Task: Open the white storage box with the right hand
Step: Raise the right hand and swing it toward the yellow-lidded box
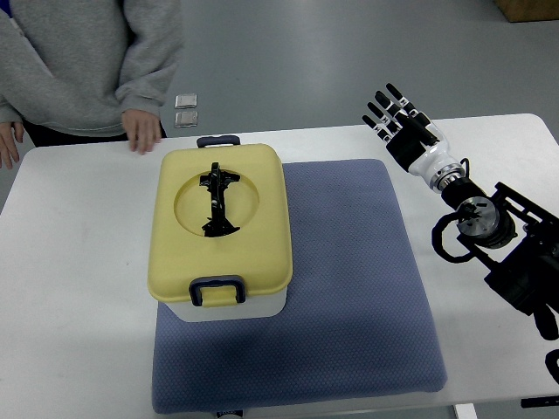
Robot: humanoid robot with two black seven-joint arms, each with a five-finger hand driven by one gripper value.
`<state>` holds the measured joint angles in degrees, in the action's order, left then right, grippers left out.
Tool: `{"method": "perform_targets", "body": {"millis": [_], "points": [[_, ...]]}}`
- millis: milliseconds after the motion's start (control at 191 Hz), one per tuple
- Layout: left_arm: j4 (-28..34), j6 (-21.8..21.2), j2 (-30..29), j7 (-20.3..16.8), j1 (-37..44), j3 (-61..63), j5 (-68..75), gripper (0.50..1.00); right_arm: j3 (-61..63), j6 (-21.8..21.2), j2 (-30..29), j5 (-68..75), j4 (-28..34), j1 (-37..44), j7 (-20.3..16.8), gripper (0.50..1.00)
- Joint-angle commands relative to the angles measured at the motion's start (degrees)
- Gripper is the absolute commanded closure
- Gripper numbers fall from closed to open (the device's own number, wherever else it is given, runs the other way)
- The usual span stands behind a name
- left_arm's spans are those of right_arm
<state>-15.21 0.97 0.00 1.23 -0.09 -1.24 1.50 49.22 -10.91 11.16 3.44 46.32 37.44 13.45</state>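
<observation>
Top view: I judge the approach step not yet begun. My right hand (397, 112) hovers at two o'clock, fingers spread wide, holding nothing, well apart from the white storage box (223, 231). The box sits at nine o'clock of centre, on the left part of the blue mat (349, 288). Its yellow lid (262, 218) is shut, black handle (217, 202) folded into the round recess, dark latch (217, 291) closed at six o'clock. Next I must reach across to that latch. A person's hand (142, 133) rests at eleven o'clock.

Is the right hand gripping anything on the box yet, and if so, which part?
Nothing is held. The right hand hangs open over the table's far right, apart from the storage box.
</observation>
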Motion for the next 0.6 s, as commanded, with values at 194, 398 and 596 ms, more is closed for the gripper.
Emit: {"method": "perform_targets", "body": {"millis": [194,398,596], "points": [[0.00,0.00,0.00,0.00,0.00,0.01,-0.01,0.500,-0.09,0.01,0.00,-0.02,0.00,0.26,-0.09,0.572],[0.00,0.00,0.00,0.00,0.00,0.01,-0.09,0.500,-1.14,-0.78,1.23,-3.97,0.17,2.02,-0.79,0.572],[0.00,0.00,0.00,0.00,0.00,0.01,-0.01,0.500,-8.35,-2.36,5.53,-28.84,0.17,8.88,-4.22,0.572]]}}
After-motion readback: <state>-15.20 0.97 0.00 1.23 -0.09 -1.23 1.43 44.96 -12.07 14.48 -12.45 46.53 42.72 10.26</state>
